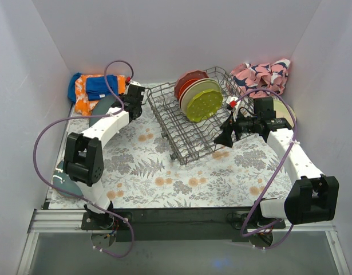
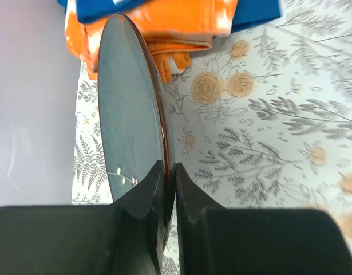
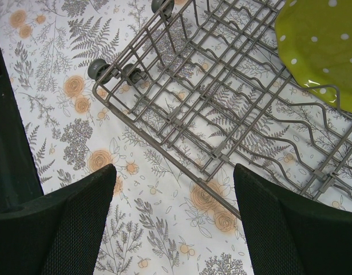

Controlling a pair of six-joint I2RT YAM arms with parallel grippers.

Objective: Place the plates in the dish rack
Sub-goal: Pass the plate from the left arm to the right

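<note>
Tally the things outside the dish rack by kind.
Plates: 3 – slate-blue plate gripped on edge in the left claw, teal plate partly under the left arm, cream plate behind the right arm
Cloths: 2 – orange-blue cloth, pink floral cloth
Total: 5

A crumpled orange-and-blue cloth (image 1: 89,90) lies in the far left corner and a pink-and-navy cloth (image 1: 265,74) far right, both on the desk's floral covering (image 1: 164,179).
</note>
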